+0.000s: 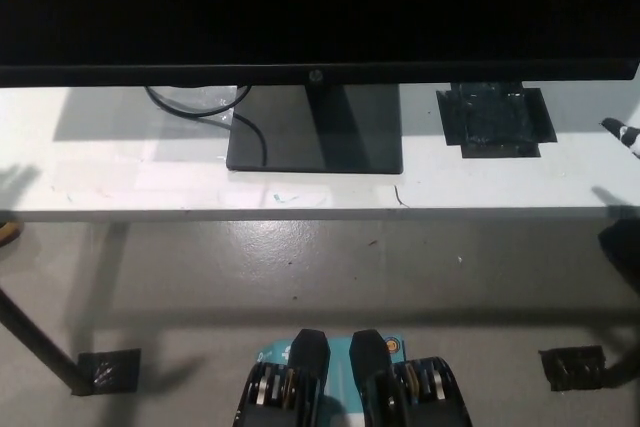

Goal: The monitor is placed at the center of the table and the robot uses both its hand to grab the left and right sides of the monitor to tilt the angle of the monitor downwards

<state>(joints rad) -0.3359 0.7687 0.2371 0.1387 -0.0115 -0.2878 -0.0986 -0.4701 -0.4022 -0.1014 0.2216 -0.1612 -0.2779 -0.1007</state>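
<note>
White tabletop (120, 182) spans your view above a grey floor, and on it the monitor (320, 12) stands at centre, its dark screen filling the upper frame and its black base (315, 142) resting flat with a cable (225, 112) looping beside it and a black taped patch (495, 122) to its right. You see only a sliver of the right hand (624, 133) at the right edge, over the table and clear of the monitor, too little to tell whether it is spread or closed. Your left hand is out of frame.

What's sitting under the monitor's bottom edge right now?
Under the monitor: its black stand base, a looped cable and a black tape patch on the table. The screen hides everything farther back.
</note>
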